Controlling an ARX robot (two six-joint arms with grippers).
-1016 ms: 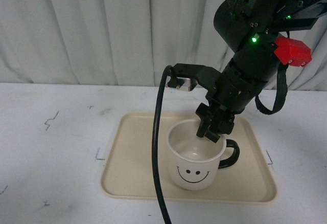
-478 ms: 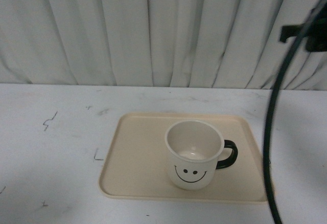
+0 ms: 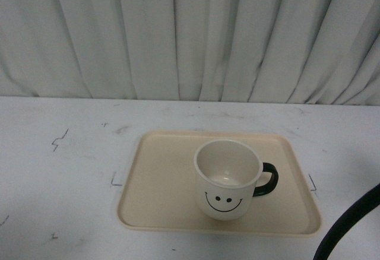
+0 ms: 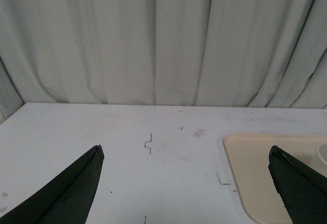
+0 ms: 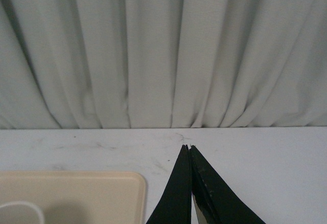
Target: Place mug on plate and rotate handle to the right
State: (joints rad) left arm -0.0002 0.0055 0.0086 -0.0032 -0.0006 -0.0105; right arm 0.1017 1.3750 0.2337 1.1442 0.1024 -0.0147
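Observation:
The white mug (image 3: 226, 180) with a black smiley face stands upright on the beige plate (image 3: 160, 189), right of the plate's middle. Its black handle (image 3: 267, 180) points right. Neither gripper shows in the front view. In the left wrist view my left gripper (image 4: 186, 152) is open and empty above the table, with the plate's corner (image 4: 255, 157) beside one fingertip. In the right wrist view my right gripper (image 5: 188, 147) is shut and empty, raised beside the plate's corner (image 5: 102, 188); a sliver of the mug's rim (image 5: 20, 208) shows at the picture's edge.
A white table (image 3: 59, 171) carries pen marks, with a white curtain (image 3: 190, 34) behind it. A black cable (image 3: 350, 224) crosses the front view's lower right corner.
My right arm was at the mug's rim one second ago and has pulled away up and right, out of the front view. The mug stays on the plate, handle to the right.

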